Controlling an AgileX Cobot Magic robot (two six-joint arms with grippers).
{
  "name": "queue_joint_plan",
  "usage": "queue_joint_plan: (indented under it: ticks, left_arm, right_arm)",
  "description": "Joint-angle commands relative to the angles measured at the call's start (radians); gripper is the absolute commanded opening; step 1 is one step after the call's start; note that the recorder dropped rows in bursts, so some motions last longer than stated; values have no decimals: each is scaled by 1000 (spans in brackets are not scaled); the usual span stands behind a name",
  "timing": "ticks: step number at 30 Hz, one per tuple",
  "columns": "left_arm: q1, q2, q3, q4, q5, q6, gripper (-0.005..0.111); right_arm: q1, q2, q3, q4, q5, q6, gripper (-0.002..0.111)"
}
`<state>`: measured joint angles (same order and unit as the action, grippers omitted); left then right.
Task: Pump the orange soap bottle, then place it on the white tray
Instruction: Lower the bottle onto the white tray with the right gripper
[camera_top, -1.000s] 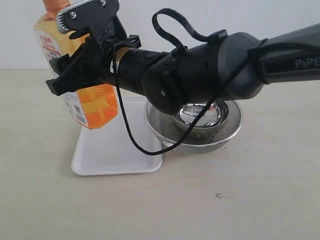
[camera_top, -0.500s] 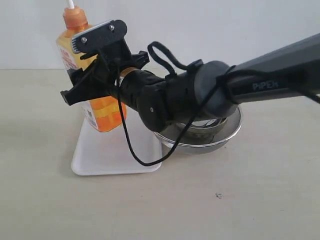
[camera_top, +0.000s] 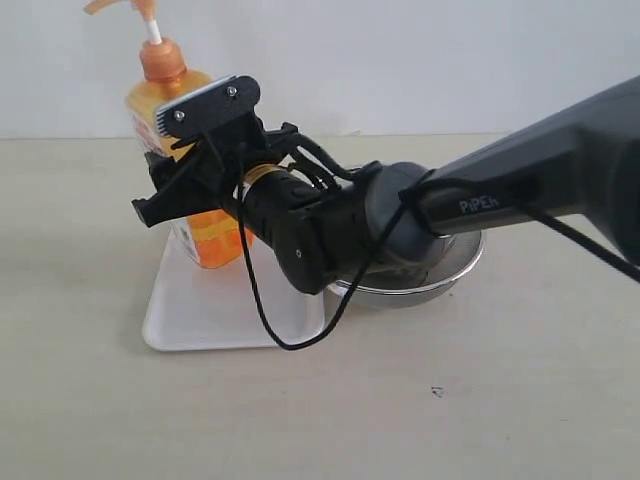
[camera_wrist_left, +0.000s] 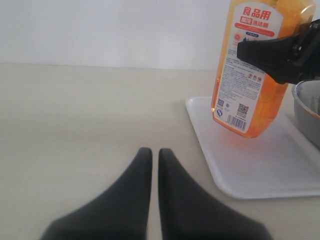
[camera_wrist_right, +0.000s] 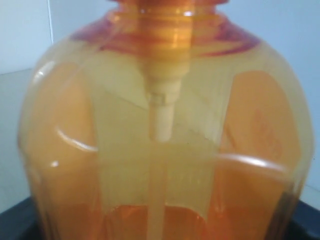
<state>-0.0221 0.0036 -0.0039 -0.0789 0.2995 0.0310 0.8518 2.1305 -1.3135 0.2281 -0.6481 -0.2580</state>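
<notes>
Bottle (camera_top: 212, 235) drops lower, held tight in R gripper (camera_top: 160, 165); tray (camera_top: 200, 320) sits just below; tip it straight, set down slow.

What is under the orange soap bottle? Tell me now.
The white tray lies under the orange soap bottle, which is tilted in the right gripper. Whether its base touches the tray cannot be told; the tray patch beneath it is covered.

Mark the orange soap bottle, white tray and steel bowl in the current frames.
orange soap bottle (camera_wrist_left: 240, 95): left wrist view, on the lower part of its printed label.
white tray (camera_top: 210, 305): exterior view, on its bare floor in front of the bottle.
steel bowl (camera_top: 440, 283): exterior view, on its outer wall.
</notes>
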Motion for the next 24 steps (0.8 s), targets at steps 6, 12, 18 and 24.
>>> queue_joint_plan:
  ticks: [6,12,18,24]
  left_arm:
    - [2,-4,4,-7,-6,4,5]
    - [2,-4,4,-7,-6,4,5]
    - [2,-4,4,-7,-6,4,5]
    - [2,-4,4,-7,-6,4,5]
  right_arm:
    - [-5,-13,-14,83,-115,-27,0]
    - [-5,-13,-14,103,-115,-65,0]
    - [-5,-13,-14,154,-88,-78,0]
    - [-5,-13,-14,194,-82,-103,0]
